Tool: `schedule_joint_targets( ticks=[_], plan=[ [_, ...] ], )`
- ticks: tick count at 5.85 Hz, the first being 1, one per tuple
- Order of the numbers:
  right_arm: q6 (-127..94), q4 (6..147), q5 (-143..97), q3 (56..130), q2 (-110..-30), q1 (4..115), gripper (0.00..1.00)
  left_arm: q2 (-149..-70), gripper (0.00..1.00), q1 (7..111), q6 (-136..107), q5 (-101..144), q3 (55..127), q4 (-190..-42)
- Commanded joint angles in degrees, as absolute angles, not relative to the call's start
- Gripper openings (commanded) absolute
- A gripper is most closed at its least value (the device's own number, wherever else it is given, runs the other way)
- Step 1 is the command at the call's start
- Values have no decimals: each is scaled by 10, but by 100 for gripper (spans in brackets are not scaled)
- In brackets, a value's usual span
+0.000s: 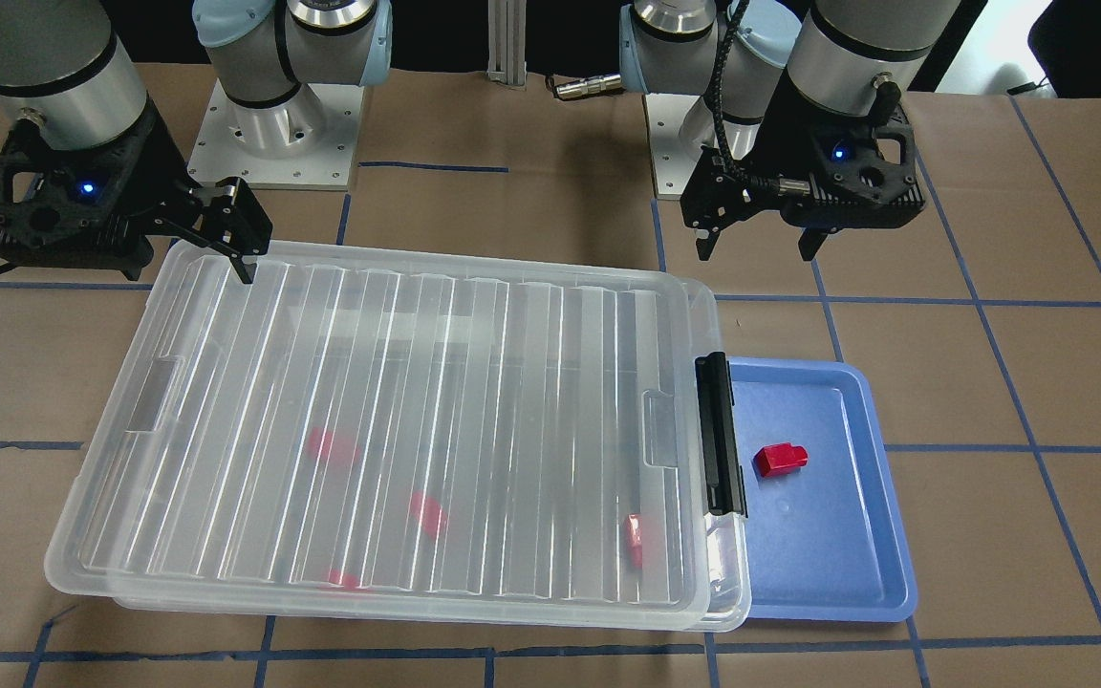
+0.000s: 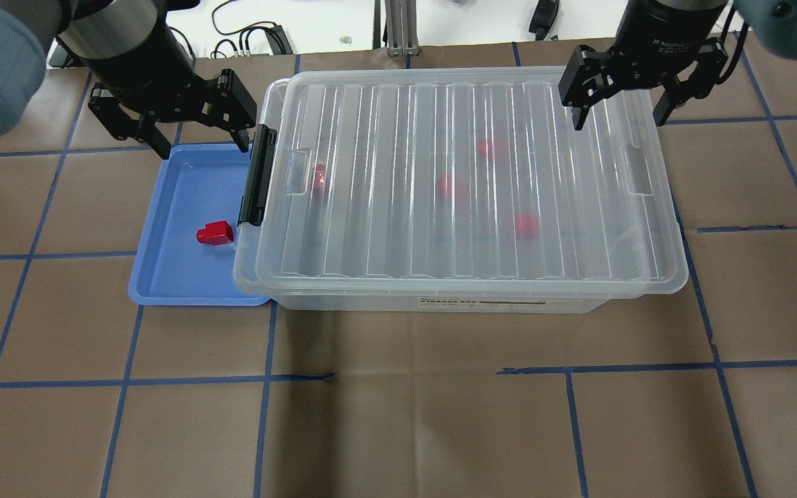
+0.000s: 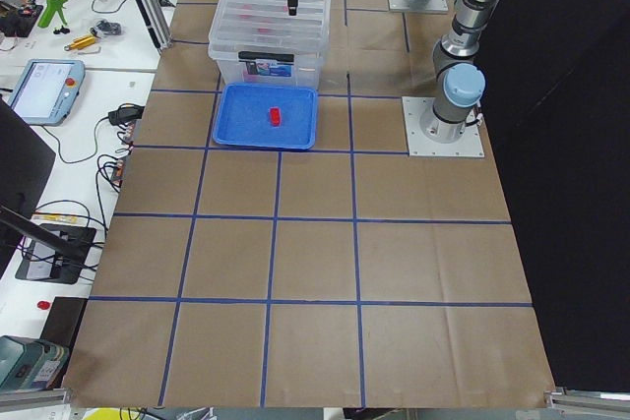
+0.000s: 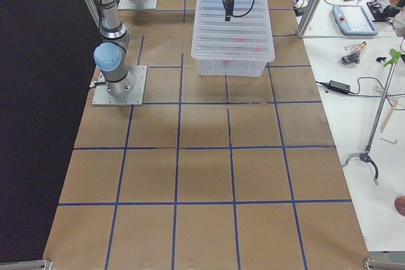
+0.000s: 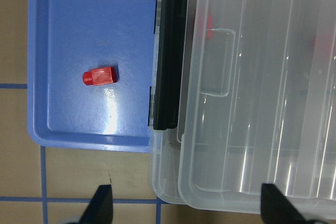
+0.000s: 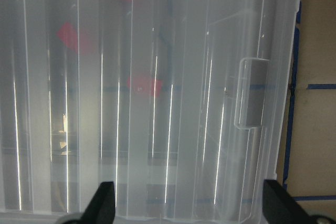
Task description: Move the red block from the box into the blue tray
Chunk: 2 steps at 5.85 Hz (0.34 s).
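One red block [image 2: 214, 233] lies in the blue tray [image 2: 177, 277], also seen in the left wrist view [image 5: 101, 76] and the front view [image 1: 780, 459]. The box [image 2: 468, 207] stands beside the tray with its ribbed lid on and its black latch [image 2: 258, 176] at the tray end. Several more red blocks [image 2: 448, 185] show blurred through the lid. My left gripper [image 2: 198, 142] is open and empty above the tray's far edge. My right gripper [image 2: 616, 117] is open and empty above the box's far left corner.
The box overlaps the tray's edge [image 1: 828, 564] at the latch end [image 1: 721, 435]. Brown paper with blue tape lines [image 2: 398, 377] covers the table. The arm bases [image 1: 273, 124] stand behind the box. Benches with tools [image 3: 59, 36] lie beyond the table.
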<state>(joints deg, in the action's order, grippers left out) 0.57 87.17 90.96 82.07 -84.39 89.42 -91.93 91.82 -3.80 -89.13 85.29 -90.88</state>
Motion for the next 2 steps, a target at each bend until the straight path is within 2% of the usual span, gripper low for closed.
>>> schedule_joint_targets(
  ticks=[1, 2],
  plan=[
    [10, 873, 911, 821, -844, 893, 100, -919, 98, 918, -38, -891, 853, -909],
    [9, 873, 911, 821, -844, 893, 100, -919, 98, 918, -38, -891, 855, -909]
  ],
)
